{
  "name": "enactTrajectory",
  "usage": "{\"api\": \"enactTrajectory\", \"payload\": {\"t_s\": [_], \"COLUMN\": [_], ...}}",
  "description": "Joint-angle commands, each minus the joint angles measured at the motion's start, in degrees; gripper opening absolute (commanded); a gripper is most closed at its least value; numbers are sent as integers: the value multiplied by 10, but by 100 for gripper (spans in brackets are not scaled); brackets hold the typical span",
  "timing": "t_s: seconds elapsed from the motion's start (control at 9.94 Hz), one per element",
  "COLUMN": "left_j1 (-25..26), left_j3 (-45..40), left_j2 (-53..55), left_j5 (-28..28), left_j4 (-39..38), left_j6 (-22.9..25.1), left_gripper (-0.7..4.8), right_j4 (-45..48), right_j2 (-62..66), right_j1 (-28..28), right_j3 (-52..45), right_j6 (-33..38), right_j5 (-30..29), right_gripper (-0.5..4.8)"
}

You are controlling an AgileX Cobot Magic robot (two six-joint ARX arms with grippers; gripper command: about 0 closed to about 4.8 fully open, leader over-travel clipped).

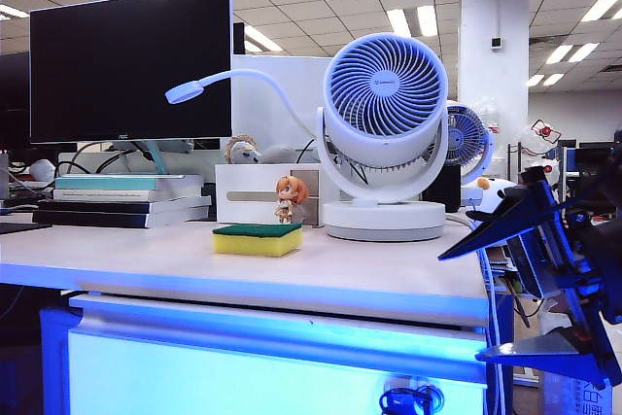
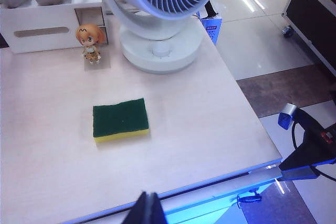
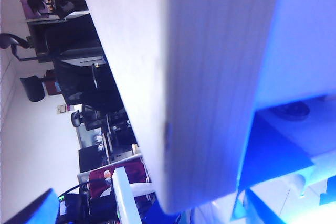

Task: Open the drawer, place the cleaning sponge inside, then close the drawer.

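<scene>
Cleaning sponge (image 1: 258, 238): lying flat mid-counter (image 1: 146, 259), bare surface surrounding it, well back from the front edge.
Drawer (image 1: 272, 366): sitting under that edge.
Left gripper (image 2: 147, 209): pressed together, hovering above the front edge.
Right gripper (image 1: 544, 274): spread wide beside the counter's right end.

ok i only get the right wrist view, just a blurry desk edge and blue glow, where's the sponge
Observer: The sponge lies flat on the desk, green side up, just in front of the small figurine. Nothing is touching it.
Operator: and where's my gripper next to the drawer
Observer: The right gripper is open at the right end of the desk front, with its jaws at about the height of the drawer rail. I can't tell if it touches.
Operator: what about the other arm
Observer: The left gripper is shut and hangs above the desk's front edge, on the near side of the sponge.
</scene>
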Motion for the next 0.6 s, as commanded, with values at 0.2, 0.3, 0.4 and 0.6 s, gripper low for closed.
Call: {"api": "enactTrajectory", "payload": {"t_s": [0.2,0.3,0.4,0.6], "left_j1": [0,0,0,0], "left_j3": [3,3,3,3], "left_j2": [-2,-3,-5,-5], "left_j5": [-1,-1,-1,1], "left_j4": [19,21,26,27], "left_j6": [1,1,1,1], "left_gripper": [-5,-5,-5,-5], "right_j4": [16,12,13,22], "right_j2": [-7,-7,-7,-7], "right_j1": [9,10,12,12], "right_j3": [4,4,4,4], "right_j6": [-6,-7,-7,-11], "right_j5": [-48,-50,-49,-44], "right_gripper": [479,479,479,479]}}
